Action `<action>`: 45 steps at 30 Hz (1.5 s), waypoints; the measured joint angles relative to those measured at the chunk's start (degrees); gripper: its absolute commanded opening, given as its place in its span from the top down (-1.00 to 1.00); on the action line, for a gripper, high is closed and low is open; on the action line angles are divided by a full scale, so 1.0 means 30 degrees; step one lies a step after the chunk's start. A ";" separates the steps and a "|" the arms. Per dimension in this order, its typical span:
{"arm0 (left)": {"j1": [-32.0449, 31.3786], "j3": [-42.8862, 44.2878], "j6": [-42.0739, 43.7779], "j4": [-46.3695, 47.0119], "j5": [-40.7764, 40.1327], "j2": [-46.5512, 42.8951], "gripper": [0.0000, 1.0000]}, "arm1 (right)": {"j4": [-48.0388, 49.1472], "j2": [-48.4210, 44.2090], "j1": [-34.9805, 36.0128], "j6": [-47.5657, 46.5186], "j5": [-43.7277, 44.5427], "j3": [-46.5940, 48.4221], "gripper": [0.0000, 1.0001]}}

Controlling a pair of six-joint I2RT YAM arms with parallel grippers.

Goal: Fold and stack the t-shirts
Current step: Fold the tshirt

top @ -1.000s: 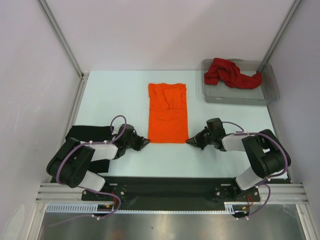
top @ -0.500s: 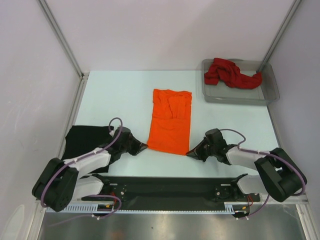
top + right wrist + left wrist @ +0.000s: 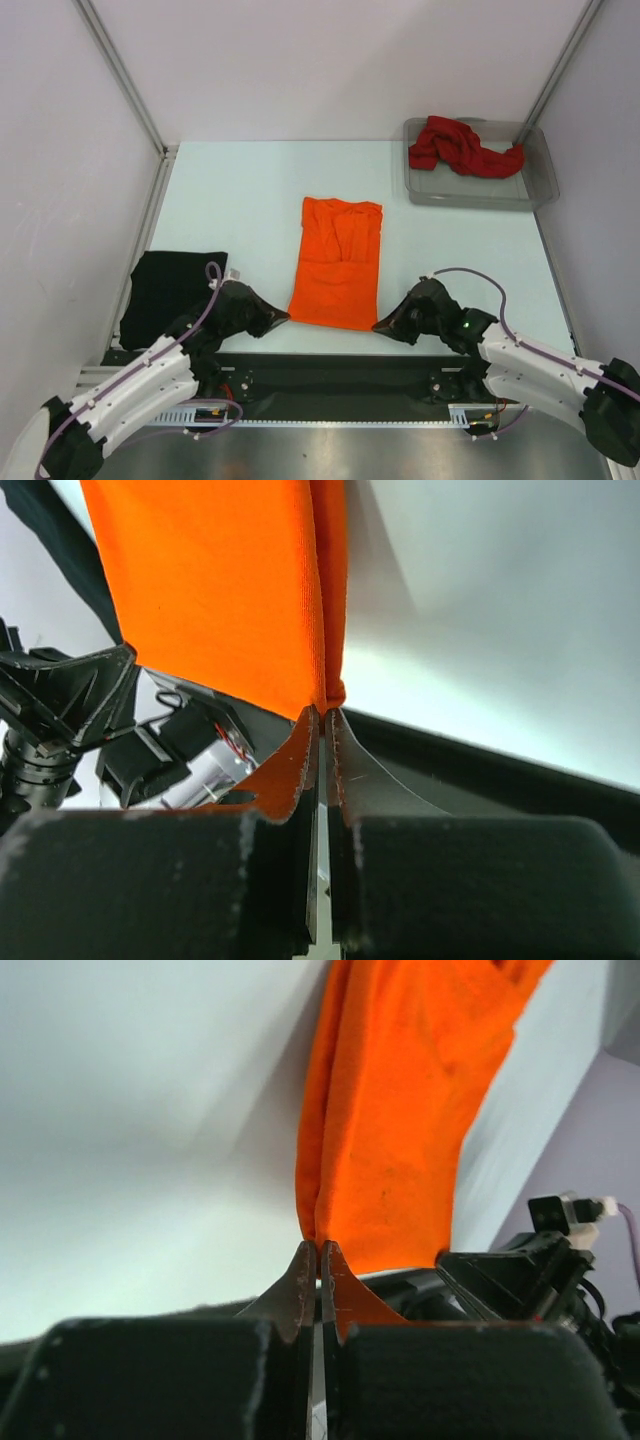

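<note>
The orange t-shirt (image 3: 337,262), folded lengthwise, lies in the middle of the table with its near edge at the table's front edge. My left gripper (image 3: 283,317) is shut on its near left corner (image 3: 318,1222). My right gripper (image 3: 379,324) is shut on its near right corner (image 3: 328,695). The black t-shirt (image 3: 170,284) lies flat at the near left, partly under my left arm. The dark red t-shirt (image 3: 461,147) is crumpled in the grey tray (image 3: 540,185) at the far right.
The tray stands at the back right corner. Metal frame posts run along both side walls. The black rail with the arm bases (image 3: 340,375) lies just in front of the shirt's near edge.
Both grippers have pulled the orange shirt toward the near edge of the table, holding its near corners. Both arms have drawn back and stretched low.
</note>
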 measured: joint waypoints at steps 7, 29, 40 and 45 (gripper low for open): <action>-0.1282 0.0080 -0.0976 -0.1967 -0.0146 -0.1297 0.99 | -0.2113 -0.0998 0.0605 0.0211 0.0248 0.0204 1.00; 0.5807 1.8447 0.9340 0.0561 0.3585 1.9329 0.99 | -0.3614 1.5569 -0.8837 -0.9894 -0.4670 1.7500 1.00; 0.6870 2.2899 1.0382 0.1056 0.5595 2.4553 0.99 | -0.4240 2.0786 -1.1162 -1.1468 -0.6186 2.1974 1.00; 0.7461 2.2906 1.0382 0.0940 0.5625 2.4997 0.99 | -0.4816 2.2615 -1.1431 -1.1992 -0.6892 2.3358 1.00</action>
